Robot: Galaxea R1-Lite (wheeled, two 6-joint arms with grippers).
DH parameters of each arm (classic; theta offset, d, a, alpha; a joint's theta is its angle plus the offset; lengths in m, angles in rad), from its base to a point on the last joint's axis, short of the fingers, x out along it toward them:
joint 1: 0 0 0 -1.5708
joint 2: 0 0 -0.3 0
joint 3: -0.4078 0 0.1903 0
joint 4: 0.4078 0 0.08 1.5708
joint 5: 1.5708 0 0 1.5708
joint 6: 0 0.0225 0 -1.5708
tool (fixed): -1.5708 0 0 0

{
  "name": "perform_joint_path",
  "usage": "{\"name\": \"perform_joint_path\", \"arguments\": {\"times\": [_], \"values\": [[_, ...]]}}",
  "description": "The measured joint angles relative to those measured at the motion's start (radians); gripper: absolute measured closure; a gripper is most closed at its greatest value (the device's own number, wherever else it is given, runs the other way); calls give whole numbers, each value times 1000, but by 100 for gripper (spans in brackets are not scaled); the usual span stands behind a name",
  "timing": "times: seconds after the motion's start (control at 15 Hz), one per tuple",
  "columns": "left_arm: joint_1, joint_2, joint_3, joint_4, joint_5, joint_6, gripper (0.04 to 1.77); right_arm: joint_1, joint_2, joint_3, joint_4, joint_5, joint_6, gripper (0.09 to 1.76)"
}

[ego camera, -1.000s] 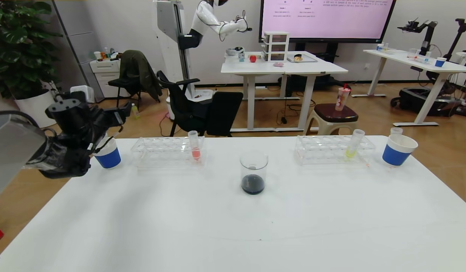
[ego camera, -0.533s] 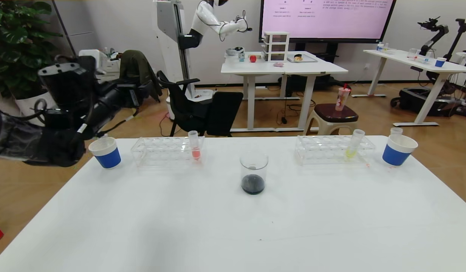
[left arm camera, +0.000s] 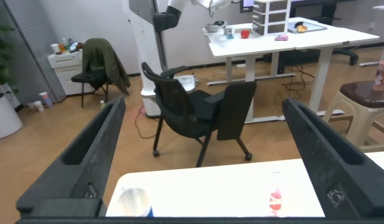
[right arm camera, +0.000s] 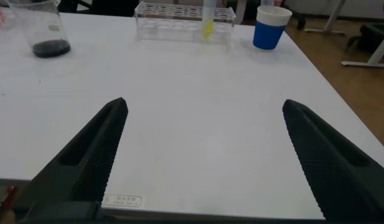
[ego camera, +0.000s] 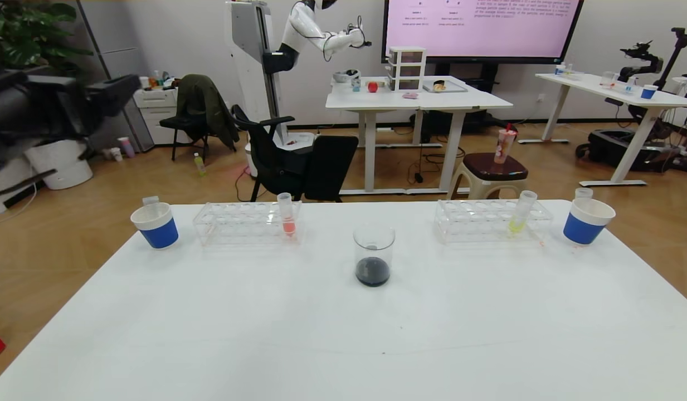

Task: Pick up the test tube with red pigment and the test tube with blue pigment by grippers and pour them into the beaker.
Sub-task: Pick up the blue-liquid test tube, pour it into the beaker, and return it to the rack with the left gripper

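The beaker (ego camera: 374, 253) stands mid-table with dark liquid in its bottom; it also shows in the right wrist view (right arm camera: 39, 31). No tube with deep-red or bright blue liquid is in view. My left gripper (ego camera: 112, 92) is raised at the far left, off the table, well above the left paper cup (ego camera: 156, 224) and nearer to me. In its own view the left gripper (left arm camera: 204, 102) is open and empty. My right gripper (right arm camera: 204, 106) is open and empty, low over the table's near right part, and is out of the head view.
A clear tube rim (ego camera: 150, 199) pokes from the left cup, another (ego camera: 584, 192) from the right cup (ego camera: 587, 221). The left rack (ego camera: 232, 223) holds a salmon-orange tube (ego camera: 287, 214). The right rack (ego camera: 477, 220) holds a yellow tube (ego camera: 520, 211). The table edge (ego camera: 70, 312) runs below my left arm.
My left arm has risen from beside the left paper cup and swung up and back to the left, away from the table. Everything on the table stays put.
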Motion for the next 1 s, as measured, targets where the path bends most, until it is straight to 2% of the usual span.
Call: {"name": "perform_joint_path", "arguments": {"times": [0.2, 0.33, 0.67, 0.8, 1.0], "values": [[20, -259, 103, 124, -1, 9, 6, 0, 0, 0, 0, 0, 0, 11], [26, -440, 161, 246, -2, 11, 6, 0, 0, 0, 0, 0, 0, 11], [29, -859, 251, 636, 0, 10, 6, 0, 0, 0, 0, 0, 0, 11], [28, -988, 280, 704, -1, 11, 6, 0, 0, 0, 0, 0, 0, 11], [27, -1171, 384, 723, -32, 13, 6, 0, 0, 0, 0, 0, 0, 11]]}}
